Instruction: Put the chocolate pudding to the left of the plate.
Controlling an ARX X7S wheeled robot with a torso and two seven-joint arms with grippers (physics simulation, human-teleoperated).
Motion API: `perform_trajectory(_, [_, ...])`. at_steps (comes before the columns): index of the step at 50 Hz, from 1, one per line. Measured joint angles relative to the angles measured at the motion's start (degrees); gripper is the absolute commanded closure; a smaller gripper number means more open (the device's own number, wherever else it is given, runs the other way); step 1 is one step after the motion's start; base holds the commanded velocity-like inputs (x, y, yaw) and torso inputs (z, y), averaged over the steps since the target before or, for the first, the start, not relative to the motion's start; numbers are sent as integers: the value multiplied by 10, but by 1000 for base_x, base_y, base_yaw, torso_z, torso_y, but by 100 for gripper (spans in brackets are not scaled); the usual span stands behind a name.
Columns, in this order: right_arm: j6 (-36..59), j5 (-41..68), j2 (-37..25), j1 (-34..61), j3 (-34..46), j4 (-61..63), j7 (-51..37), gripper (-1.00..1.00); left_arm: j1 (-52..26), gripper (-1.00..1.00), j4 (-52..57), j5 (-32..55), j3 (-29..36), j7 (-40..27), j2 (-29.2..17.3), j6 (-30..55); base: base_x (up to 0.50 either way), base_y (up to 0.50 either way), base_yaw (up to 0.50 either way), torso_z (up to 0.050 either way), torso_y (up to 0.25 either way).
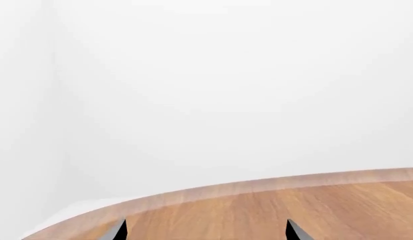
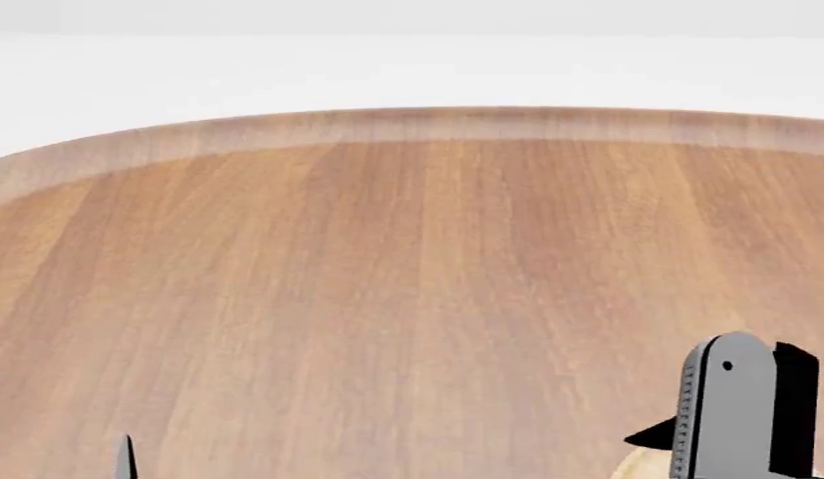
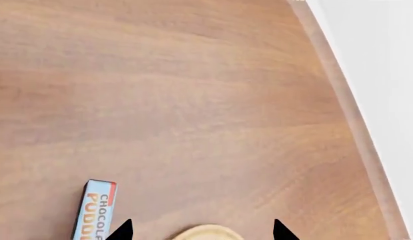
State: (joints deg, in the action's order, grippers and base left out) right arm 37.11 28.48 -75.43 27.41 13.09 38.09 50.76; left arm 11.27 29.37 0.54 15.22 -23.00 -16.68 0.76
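Pudding (image 3: 95,210) only in right-wrist view

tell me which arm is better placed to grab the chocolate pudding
Right. Its pincer hangs open beside the chocolate pudding and the plate; the left pincer faces only bare table.

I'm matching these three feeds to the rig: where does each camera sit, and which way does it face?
Head: looks forward and down over the table; the right gripper shows.
Left wrist: faces across the table's far edge toward white wall; left gripper tips show.
Right wrist: looks down at the chocolate pudding and plate.
Shared: the table.
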Motion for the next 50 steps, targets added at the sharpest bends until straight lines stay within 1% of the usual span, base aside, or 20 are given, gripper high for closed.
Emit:
perform_trajectory(7, [1, -37, 29, 8, 45, -14, 12, -100, -1, -100, -3, 0, 3, -2, -1, -1, 0, 0, 0, 0, 0])
perform_trajectory(17, [3, -63, 58, 6, 86, -14, 17, -100, -3, -100, -8, 0, 8, -4, -3, -3, 0, 0, 0, 0, 0])
perform_trajectory(34, [-6, -77, 71, -16, 115, -7, 14, -100, -7, -100, -15, 1, 13, -9, -6, -6, 0, 0, 0, 0, 0])
perform_trajectory(50, [-54, -93, 90, -60, 137, -56, -1, -100, -9, -100, -17, 2, 17, -13, -10, -7, 0, 0, 0, 0, 0])
